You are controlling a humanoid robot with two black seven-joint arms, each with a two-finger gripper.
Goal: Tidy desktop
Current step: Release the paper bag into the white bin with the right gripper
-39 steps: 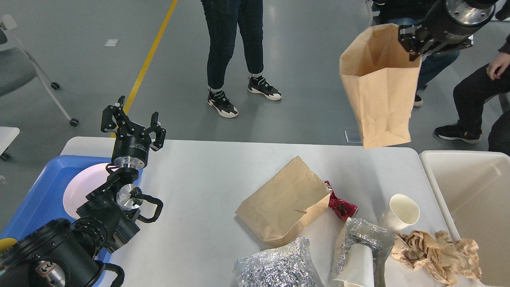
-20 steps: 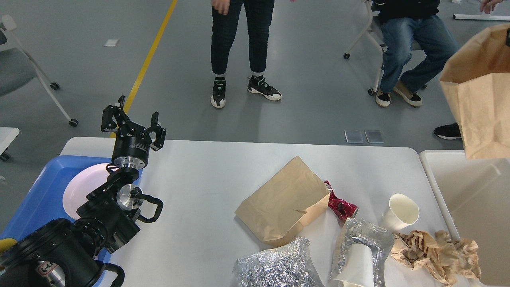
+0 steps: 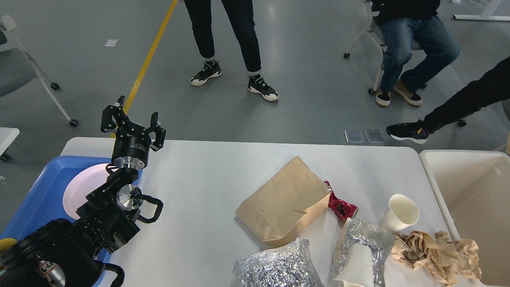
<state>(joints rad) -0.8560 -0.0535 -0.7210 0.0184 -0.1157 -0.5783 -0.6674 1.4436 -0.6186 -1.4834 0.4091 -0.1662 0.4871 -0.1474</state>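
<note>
The white desktop (image 3: 207, 175) fills the lower view. On it lie a flat brown paper bag (image 3: 285, 205), a crumpled red wrapper (image 3: 339, 206), a white paper cup (image 3: 400, 212), two foil wrappers (image 3: 275, 266) (image 3: 364, 239), a second white cup (image 3: 356, 265) inside the right foil, and crumpled brown paper (image 3: 436, 252). My left gripper (image 3: 132, 121) is open and empty, raised over the table's far left edge. My right gripper is out of view.
A blue tray (image 3: 44, 191) holding a white plate (image 3: 81, 187) sits at the left. A cream-white bin (image 3: 474, 199) stands at the right. People's legs and chairs stand on the grey floor beyond the table.
The brown bag held up at the right has gone out of view, along with my right arm. People behind have shifted. My left arm has not moved.
</note>
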